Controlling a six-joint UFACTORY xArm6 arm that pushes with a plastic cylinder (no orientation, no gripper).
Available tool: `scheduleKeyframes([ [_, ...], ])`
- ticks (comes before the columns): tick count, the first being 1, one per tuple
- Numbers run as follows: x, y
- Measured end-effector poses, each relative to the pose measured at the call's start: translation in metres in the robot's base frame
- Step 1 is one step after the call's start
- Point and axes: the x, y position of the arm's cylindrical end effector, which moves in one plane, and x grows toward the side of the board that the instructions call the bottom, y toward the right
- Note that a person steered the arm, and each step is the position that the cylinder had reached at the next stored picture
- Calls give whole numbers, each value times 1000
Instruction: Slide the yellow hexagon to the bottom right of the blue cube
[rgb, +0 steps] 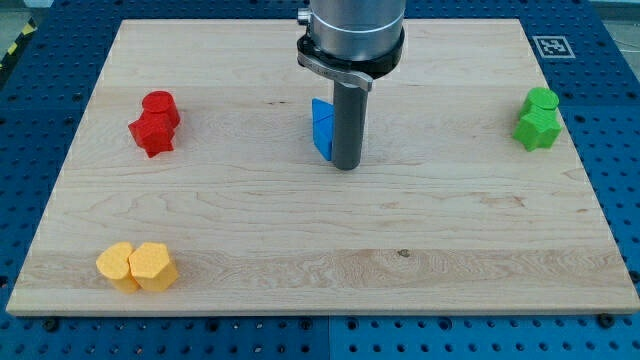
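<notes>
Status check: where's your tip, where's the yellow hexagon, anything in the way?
My tip at board centre, right against the blue block. Yellow hexagon far off at view's bottom left, touching another yellow block. Nothing between it and blue.

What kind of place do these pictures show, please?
Probably a robotics lab bench. A wooden board lies on a blue perforated table, with a printed marker tag at its corner. My tip stands beside a blue block.

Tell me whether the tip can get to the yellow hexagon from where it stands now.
Probably yes. My tip sits beside the blue block, and bare board lies between it and the yellow hexagon at the view's bottom left. Nothing stands across that path.
</notes>
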Motion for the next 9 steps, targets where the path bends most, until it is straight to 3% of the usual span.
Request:
scheduleKeyframes([
  [1,18,-17],
  [2,54,-82],
  [4,62,-249],
  [5,78,-301],
  [7,158,-285],
  [8,159,-241],
  [9,131,-196],
])
